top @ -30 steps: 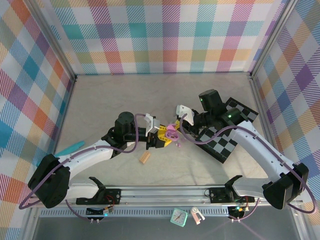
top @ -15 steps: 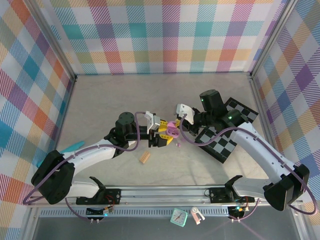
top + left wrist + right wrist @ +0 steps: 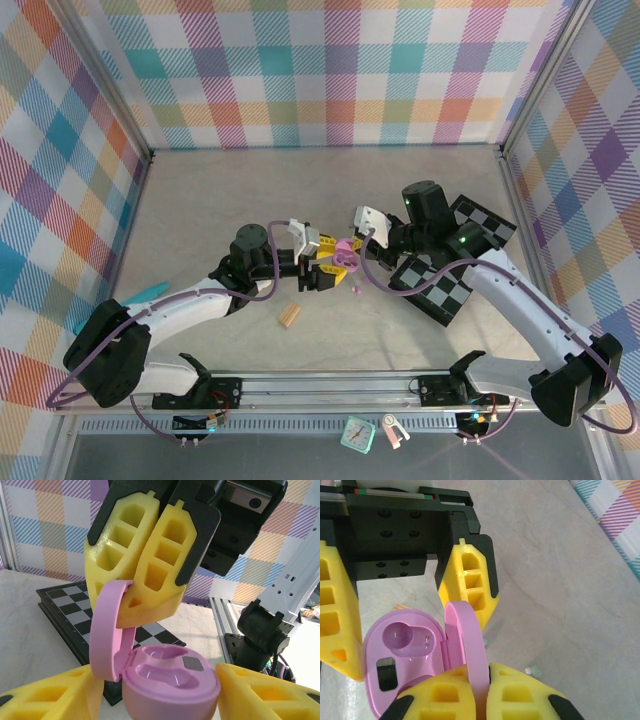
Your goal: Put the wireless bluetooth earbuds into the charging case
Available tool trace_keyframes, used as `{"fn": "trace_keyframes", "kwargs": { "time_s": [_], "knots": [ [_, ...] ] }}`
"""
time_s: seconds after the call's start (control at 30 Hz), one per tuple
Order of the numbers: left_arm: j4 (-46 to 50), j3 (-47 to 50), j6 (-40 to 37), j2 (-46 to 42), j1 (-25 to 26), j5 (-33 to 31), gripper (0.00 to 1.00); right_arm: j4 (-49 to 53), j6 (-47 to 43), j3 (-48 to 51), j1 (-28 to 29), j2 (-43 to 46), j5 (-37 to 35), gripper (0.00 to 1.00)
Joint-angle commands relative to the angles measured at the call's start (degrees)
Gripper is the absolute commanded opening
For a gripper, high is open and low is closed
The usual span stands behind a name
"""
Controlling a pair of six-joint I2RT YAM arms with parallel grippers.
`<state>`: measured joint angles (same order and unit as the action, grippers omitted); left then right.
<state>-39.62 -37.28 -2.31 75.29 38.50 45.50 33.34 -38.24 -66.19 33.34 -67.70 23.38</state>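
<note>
Charging case (image 3: 170, 677) held open, lid (image 3: 107, 630) clamped in right tool (image 3: 481, 680) | left tool (image 3: 322, 265) spread wide astride its base

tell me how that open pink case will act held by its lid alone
The pink case looks like smooth hard plastic, so it is probably stiff but could slip. The right gripper pinches just its hinged lid, so the base may swing. Its rounded body would likely rock if set down.
</note>
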Motion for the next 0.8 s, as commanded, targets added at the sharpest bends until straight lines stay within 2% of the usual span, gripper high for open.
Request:
{"fn": "trace_keyframes", "kwargs": {
  "time_s": [0.0,0.2,0.77],
  "knots": [
    [-2.69,0.37,0.19,0.45,0.26,-0.47,0.60,-1.87,0.64,0.52,0.01,1.45,-0.04,0.00],
    [-2.64,0.22,0.34,0.63,0.26,-0.50,0.60,-2.69,1.15,0.98,0.06,1.78,-0.36,0.00],
    [-2.59,0.03,0.39,0.58,0.26,0.96,0.37,-2.85,1.76,1.33,0.06,1.52,1.11,0.00]
  ]
}}
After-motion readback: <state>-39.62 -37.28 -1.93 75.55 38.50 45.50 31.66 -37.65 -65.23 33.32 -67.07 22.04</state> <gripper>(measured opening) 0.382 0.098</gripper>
